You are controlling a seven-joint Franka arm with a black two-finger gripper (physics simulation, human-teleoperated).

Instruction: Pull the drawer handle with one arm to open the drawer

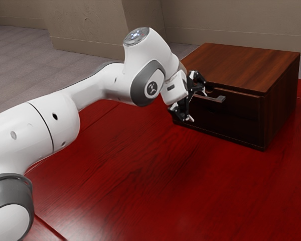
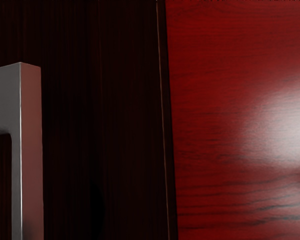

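A dark wooden cabinet [image 1: 246, 65] stands on the red table [image 1: 155, 181] at the exterior view's right. Its upper drawer [image 1: 236, 105] sits flush with the cabinet front and carries a grey bar handle [image 1: 214, 98]. My gripper [image 1: 196, 102] is open right against the drawer front, at the end of the handle nearer the exterior view's left. One finger is above the handle's height and the other below it, and neither touches the bar. In the wrist view, one bent end of the grey handle [image 2: 27, 150] stands out from the dark drawer front [image 2: 100, 120].
Red tabletop [image 2: 240, 125] lies beyond the cabinet's edge in the wrist view. A beige wall [image 1: 90, 25] and a grey floor are behind the table. My arm spans the table from the exterior view's left.
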